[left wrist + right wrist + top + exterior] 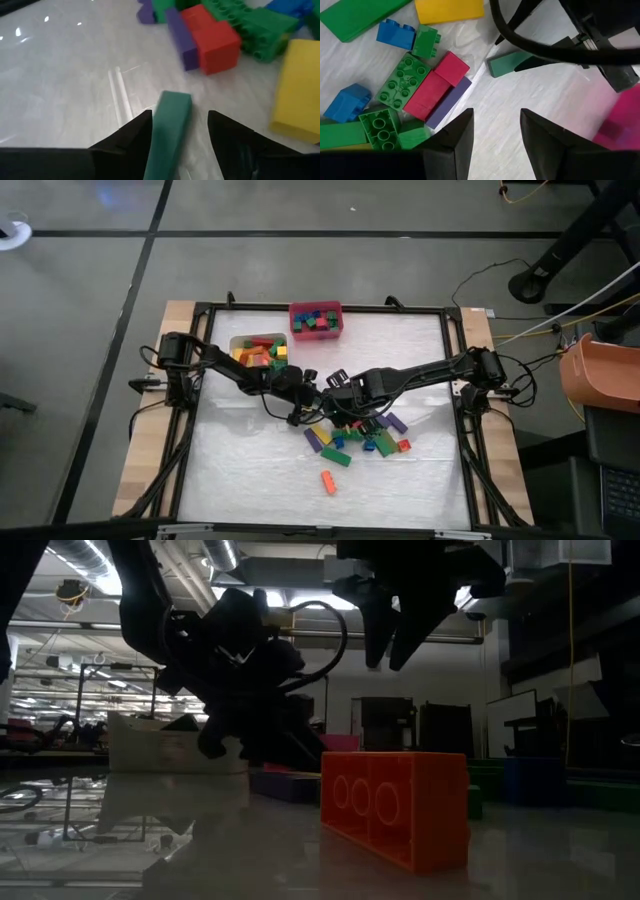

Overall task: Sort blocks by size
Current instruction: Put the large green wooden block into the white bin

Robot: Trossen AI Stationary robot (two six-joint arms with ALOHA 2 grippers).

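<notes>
Glossy studded plastic blocks lie on a smooth, shiny white table with wood edges.

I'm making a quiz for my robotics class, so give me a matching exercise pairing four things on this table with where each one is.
Things:
1. lone orange plastic brick
2. red rectangular bin
3. teal long bar block
4. white rectangular bin

Places:
A. between the left gripper's open fingers
B. at the table's far edge, holding small blue, green and red blocks
C. alone on the near side of the table, apart from the pile
D. beside the left arm, holding yellow, orange, red and green blocks

Pairs: 1-C, 2-B, 3-A, 4-D
</notes>
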